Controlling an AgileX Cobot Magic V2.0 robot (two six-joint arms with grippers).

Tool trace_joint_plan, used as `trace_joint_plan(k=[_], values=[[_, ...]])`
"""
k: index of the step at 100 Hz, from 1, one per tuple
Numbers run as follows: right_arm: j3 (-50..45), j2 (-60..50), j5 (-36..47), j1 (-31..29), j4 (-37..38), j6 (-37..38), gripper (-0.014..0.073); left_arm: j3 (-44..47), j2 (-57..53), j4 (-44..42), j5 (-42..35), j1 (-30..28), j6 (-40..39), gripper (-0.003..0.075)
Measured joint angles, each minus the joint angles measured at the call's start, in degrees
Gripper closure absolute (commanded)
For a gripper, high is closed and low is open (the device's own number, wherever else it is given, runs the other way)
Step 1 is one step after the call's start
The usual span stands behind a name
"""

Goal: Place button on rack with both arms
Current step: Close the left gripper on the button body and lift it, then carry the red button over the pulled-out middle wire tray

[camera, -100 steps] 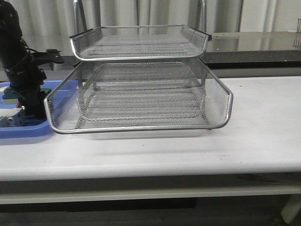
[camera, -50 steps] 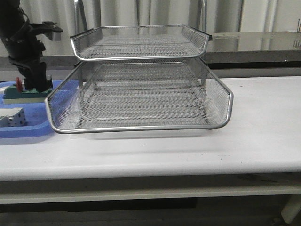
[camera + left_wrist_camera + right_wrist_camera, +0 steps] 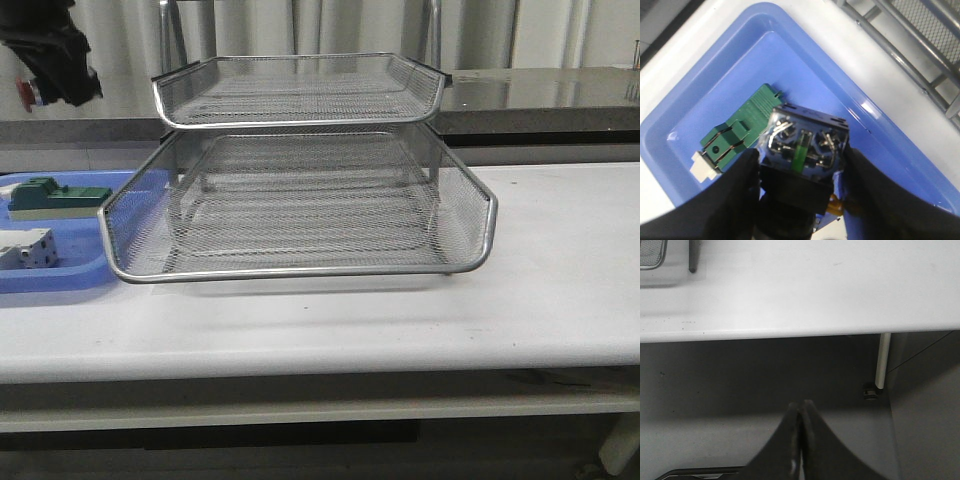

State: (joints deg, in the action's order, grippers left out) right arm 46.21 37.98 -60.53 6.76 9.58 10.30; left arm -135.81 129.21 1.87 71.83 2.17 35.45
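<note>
The left pincer (image 3: 800,200) is clamped on the red-headed, black-bodied push-button switch (image 3: 802,145), raised above the flat blue plastic tray (image 3: 880,145). The silver two-tier wire-mesh rack (image 3: 300,190) lies to its right. The right pincer (image 3: 801,440) is together, higher than the worktop (image 3: 815,285), farther off.

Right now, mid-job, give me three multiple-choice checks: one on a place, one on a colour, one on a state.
1. Where is the button?
A. on the rack's top tier
B. in the left hand, above the blue tray
C. on the table

2. What colour is the block lying in the blue tray?
A. green
B. orange
C. black

3. How is the right hand?
A. shut, holding nothing
B. wide open
C. gripping the rack

B: the left hand clamps it over the tray.
A: green in the left wrist view.
A: its fingers meet with nothing between.
</note>
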Motion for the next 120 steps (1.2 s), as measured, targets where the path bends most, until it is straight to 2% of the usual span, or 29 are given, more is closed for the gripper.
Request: trace_joint_plan(k=[20, 44, 75, 120], values=[[0.0, 0.0, 0.0, 0.0, 0.0, 0.0, 0.0664, 2.2, -7.4, -0.2, 0.1, 0.5, -3.9, 0.0635], [0.0, 0.0, 0.0, 0.0, 0.0, 0.0, 0.0664, 11.7, -18.6, -0.3, 0.4, 4.5, -4.5, 0.0635], [0.0, 0.0, 0.0, 0.0, 0.0, 0.0, 0.0664, 23.7, -27.1, 0.4, 0.6, 14.3, -4.6, 0.0635], [0.0, 0.0, 0.0, 0.0, 0.0, 0.0, 0.0664, 29.6, -25.6, 2.8, 0.4, 30.8, -4.7, 0.0635]])
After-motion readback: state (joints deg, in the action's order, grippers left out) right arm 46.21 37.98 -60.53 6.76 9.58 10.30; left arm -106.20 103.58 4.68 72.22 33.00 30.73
